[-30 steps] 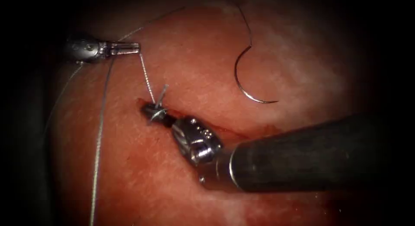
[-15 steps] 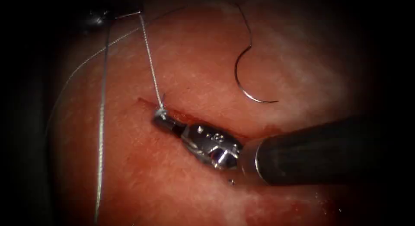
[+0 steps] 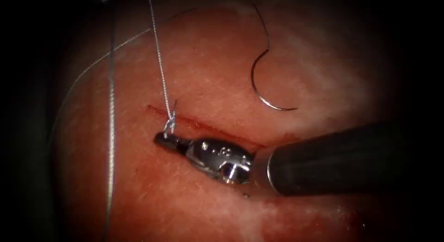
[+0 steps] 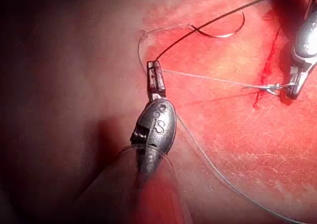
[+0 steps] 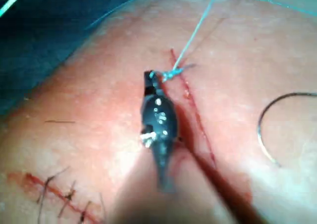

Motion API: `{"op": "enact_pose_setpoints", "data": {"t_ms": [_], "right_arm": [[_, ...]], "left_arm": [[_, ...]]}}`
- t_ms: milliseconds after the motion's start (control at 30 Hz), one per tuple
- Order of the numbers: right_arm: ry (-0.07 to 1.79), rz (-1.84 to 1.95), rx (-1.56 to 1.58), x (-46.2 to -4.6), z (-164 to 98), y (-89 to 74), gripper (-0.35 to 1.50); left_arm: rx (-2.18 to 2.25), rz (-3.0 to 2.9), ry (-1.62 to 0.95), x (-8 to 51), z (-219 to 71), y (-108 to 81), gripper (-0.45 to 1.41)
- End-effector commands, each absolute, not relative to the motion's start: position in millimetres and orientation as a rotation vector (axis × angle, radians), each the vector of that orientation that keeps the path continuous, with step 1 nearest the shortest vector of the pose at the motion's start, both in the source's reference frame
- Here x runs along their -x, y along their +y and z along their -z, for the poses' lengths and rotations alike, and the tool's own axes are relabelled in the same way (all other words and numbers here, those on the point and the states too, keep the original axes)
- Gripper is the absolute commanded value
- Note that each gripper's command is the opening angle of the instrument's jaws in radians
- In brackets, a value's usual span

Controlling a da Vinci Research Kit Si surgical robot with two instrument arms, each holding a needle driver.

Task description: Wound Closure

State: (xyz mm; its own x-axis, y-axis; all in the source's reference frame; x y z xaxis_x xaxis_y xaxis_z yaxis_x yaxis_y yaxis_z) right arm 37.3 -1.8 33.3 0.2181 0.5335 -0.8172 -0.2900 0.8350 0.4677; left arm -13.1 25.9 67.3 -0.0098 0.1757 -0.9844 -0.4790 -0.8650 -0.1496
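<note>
Lying free on tissue [image 3: 208,71], needle [image 3: 263,84] sits right of cut [image 3: 208,127]; both tools, left [image 4: 155,80] & right [image 3: 162,139], clamped on thread [image 3: 159,61].

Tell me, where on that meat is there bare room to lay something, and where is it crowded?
Bare tissue lies below the right pincer, and between the cut and the needle lying loose above it. It is crowded at the cut's left end, where the right pincer grips thread at the knot, held taut by the left pincer.
</note>
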Motion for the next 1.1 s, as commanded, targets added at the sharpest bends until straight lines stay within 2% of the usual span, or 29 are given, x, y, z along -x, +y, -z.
{"op": "enact_pose_setpoints", "data": {"t_ms": [33,333,1100], "right_arm": [[1.244,-0.449,-0.168,-38.1,-33.7,-2.9,-0.35],[1.234,-0.022,-0.007,-38.8,-33.5,-3.0,-0.35],[1.207,-0.051,0.037,-40.1,-33.0,-6.3,-0.35]], "left_arm": [[1.82,-1.926,0.312,13.6,-68.2,25.3,-0.45],[1.813,-1.928,0.338,13.5,-68.6,26.6,-0.45],[1.744,-2.011,0.555,12.2,-71.7,29.9,-0.45]]}}
